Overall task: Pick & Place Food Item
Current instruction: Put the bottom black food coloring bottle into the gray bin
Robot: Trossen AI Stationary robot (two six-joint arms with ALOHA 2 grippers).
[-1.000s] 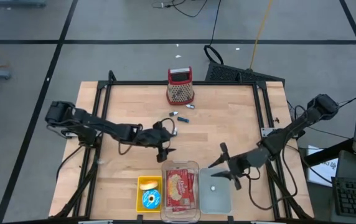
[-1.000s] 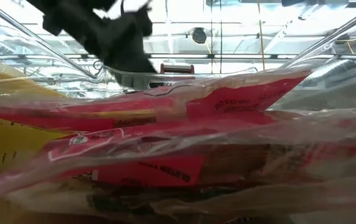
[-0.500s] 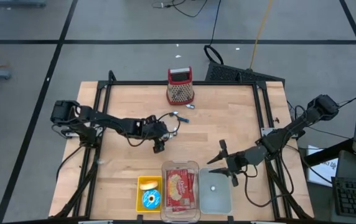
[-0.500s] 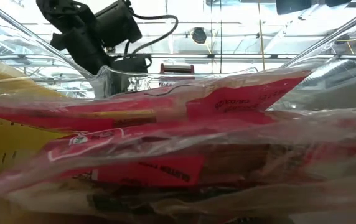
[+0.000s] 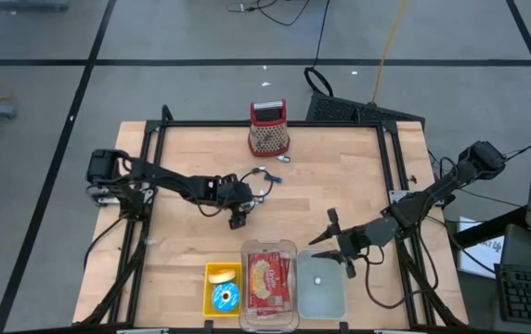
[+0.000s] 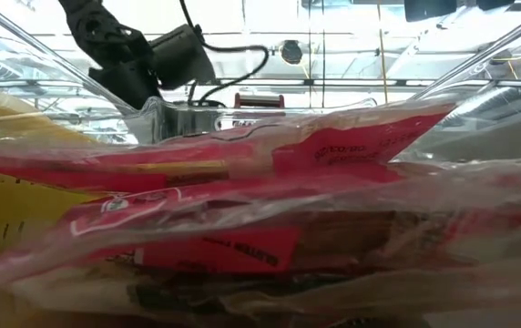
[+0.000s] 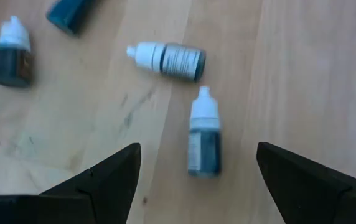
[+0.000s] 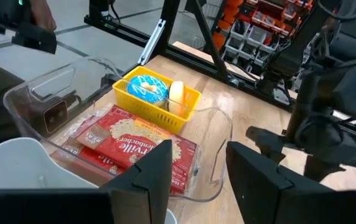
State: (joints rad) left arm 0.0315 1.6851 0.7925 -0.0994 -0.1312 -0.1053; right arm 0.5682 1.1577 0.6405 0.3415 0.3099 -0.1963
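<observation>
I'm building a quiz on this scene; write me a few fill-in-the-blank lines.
1. The left tool hangs with jaws ____ over small dropper bottles.
2. The red cracker package lies in a clear ____.
3. The yellow basket stands ____ that package.
4. The right tool holds ____.

Missing: open; bin; beside; nothing

Table (image 5: 340,176): pale matt wood, visible grain. Dropper bottles (image 7: 204,134): smooth plastic, white caps, paper-looking labels. Clear bin (image 8: 218,134): glossy transparent plastic. Yellow basket (image 8: 156,106): perforated plastic. Red cracker packet (image 8: 137,146): shiny film wrap. Grater (image 5: 269,130): perforated metal.
</observation>
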